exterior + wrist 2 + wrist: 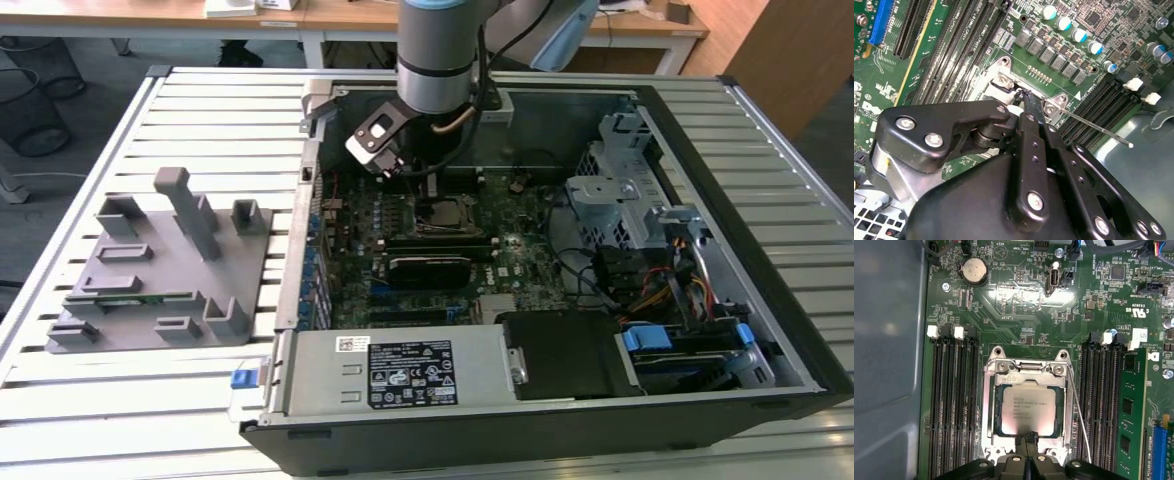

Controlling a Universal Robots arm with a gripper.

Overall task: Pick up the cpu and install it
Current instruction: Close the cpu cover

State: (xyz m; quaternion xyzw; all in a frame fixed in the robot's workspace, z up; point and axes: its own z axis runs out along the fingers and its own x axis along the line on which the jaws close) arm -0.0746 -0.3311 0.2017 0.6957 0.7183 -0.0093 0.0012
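Note:
The cpu [1026,410], a flat square chip with a silver-grey top, lies flat in the motherboard socket, framed by the metal socket bracket [991,410]. My gripper [1027,438] is shut, its two black fingertips pressed together with nothing between them, at the edge of the socket just beside the cpu. In the second wrist view the shut gripper [1027,100] points down at the socket's corner. In the exterior view the gripper [395,170] hangs inside the open computer case, over the left edge of the socket.
A thin wire lever [1079,410] runs along one side of the socket. Memory slots [951,405] flank it, with a green module [1130,410] further out. A grey fixture plate [160,270] with upright posts lies outside the case. Power supply [400,375] and drive cage [621,190] crowd the case.

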